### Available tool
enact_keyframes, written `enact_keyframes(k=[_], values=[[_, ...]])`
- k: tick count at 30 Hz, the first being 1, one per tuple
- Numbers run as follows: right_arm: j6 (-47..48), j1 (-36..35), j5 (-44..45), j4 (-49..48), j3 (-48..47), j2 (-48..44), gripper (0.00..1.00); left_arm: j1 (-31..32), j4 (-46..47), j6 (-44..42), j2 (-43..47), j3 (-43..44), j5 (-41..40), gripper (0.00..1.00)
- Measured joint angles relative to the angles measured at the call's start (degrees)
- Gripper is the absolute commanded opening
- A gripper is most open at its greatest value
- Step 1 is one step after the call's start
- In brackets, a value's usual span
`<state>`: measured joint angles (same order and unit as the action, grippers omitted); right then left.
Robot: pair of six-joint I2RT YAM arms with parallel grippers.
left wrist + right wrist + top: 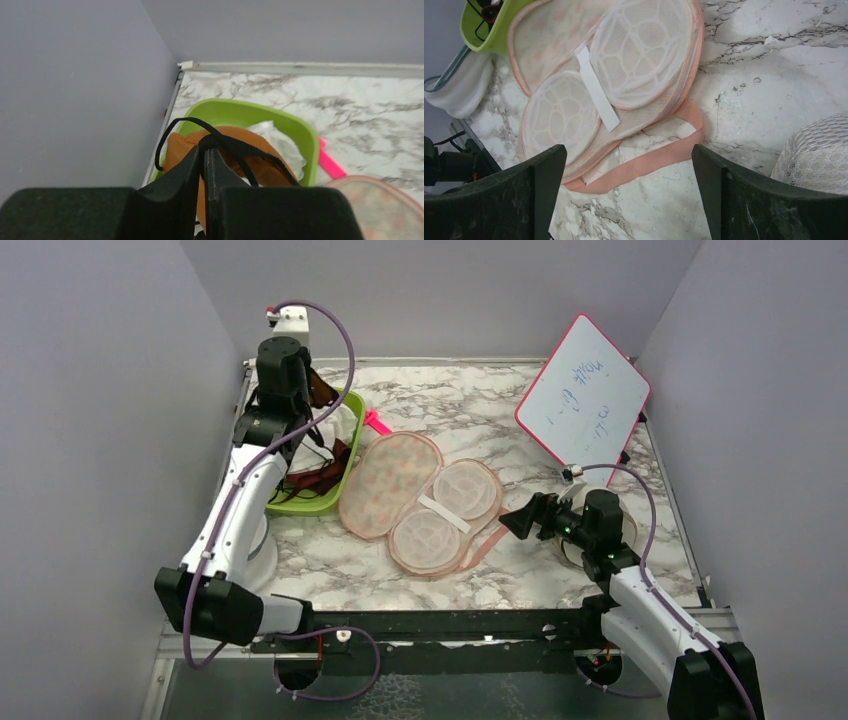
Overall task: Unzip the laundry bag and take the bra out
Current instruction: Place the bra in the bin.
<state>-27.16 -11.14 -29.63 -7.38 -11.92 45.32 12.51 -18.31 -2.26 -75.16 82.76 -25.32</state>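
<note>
The laundry bag (392,485) lay flat on the marble surface (560,570) near its middle, opened out like a clamshell. Its printed half sat toward the left, and its other half, with two round mesh cups, sat toward the right. A peach band (659,157) trailed from its near edge onto the surface.

The bra (177,150) was out of the bag, lifted above the green bin (302,132) at the far left corner. The left hand (205,149) had its fingers pressed together, pinching the orange fabric along with a looped black strap (165,135). Whether that strap belonged to the bra or to another garment was hard to tell from the wrist view.

Crinkled white material (282,142) lay in the bin under the bra, with a dark maroon garment (322,476) toward its near end. A pink object (377,422) lay just beside the bin's right side.

The right hand (512,521) was just right of the bag, its fingers (546,185) spread wide and holding nothing. A white lace pouch (819,150) sat near it, and a whiteboard (585,405) leaned at the far right.
</note>
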Motion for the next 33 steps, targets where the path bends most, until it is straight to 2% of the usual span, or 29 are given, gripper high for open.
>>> enact_keyframes(k=[4,9,19,24,26,31,33], values=[[0.0,0.0,0.0,0.0,0.0,0.1,0.95,-0.9,5.9,-4.2,-2.5,-8.5,-3.1,0.00],[0.0,0.0,0.0,0.0,0.0,0.6,0.95,-1.6,10.5,-8.9,-6.1,-20.1,-1.0,0.00],[0.0,0.0,0.0,0.0,0.0,0.7,0.95,-2.8,12.7,-10.8,-14.7,-20.4,0.4,0.00],[0.0,0.0,0.0,0.0,0.0,0.7,0.94,-3.1,9.3,-9.0,-19.5,-17.7,1.8,0.00],[0.0,0.0,0.0,0.0,0.0,0.6,0.94,-3.1,8.5,-8.3,-20.2,-16.9,2.1,0.05],[0.0,0.0,0.0,0.0,0.0,0.4,0.94,-3.1,7.1,-6.2,-20.6,-15.3,2.9,0.33],[0.0,0.0,0.0,0.0,0.0,0.4,0.94,-3.1,6.5,-5.3,-20.7,-14.6,3.0,0.39]])
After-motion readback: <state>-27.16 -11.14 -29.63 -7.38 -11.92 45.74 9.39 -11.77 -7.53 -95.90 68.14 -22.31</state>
